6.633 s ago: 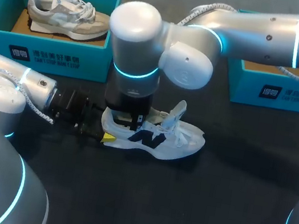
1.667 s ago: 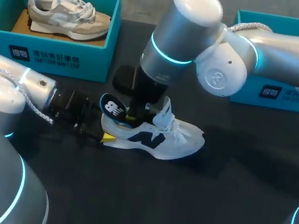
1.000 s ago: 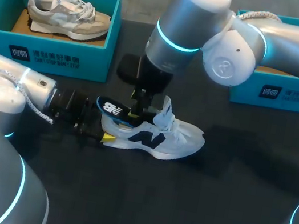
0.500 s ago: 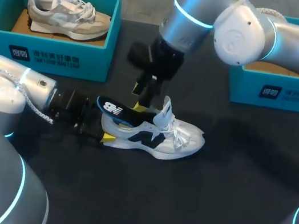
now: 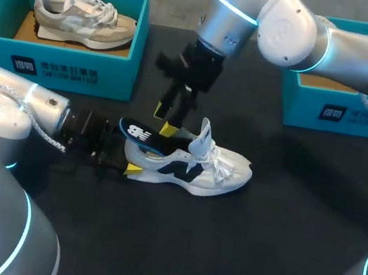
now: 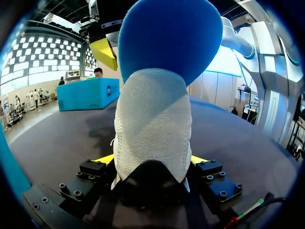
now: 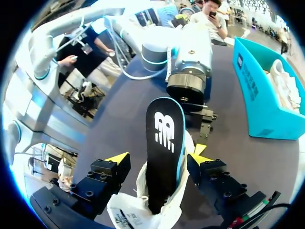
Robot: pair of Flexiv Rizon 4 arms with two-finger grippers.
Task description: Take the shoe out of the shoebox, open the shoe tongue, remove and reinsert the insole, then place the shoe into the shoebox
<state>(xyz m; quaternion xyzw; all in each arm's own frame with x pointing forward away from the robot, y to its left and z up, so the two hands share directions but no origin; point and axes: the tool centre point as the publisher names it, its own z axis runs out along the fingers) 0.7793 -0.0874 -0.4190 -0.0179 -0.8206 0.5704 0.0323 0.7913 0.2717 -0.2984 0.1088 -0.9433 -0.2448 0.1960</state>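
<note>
A white shoe [image 5: 196,167] with a navy logo lies on its sole on the dark table. A dark blue insole [image 5: 143,134] sits partly inside it and sticks out over the heel. My left gripper [image 5: 128,161] lies low at the heel. In the left wrist view my left gripper [image 6: 150,162] has both yellow tips pressed against the heel [image 6: 151,124], so it is shut on the shoe. My right gripper [image 5: 165,119] hangs open just above the insole. In the right wrist view the insole [image 7: 164,138] rises between the spread fingers of my right gripper [image 7: 159,157], untouched.
A teal shoebox [image 5: 56,54] at the back left holds a beige shoe [image 5: 84,19]. A second teal shoebox [image 5: 349,113] stands at the back right under my right arm. Dark table lies in front of the white shoe.
My right gripper has let go of the insole, opened wider and lifted up and back from the shoe. The insole stays sticking out of the heel. The left arm has not moved.
</note>
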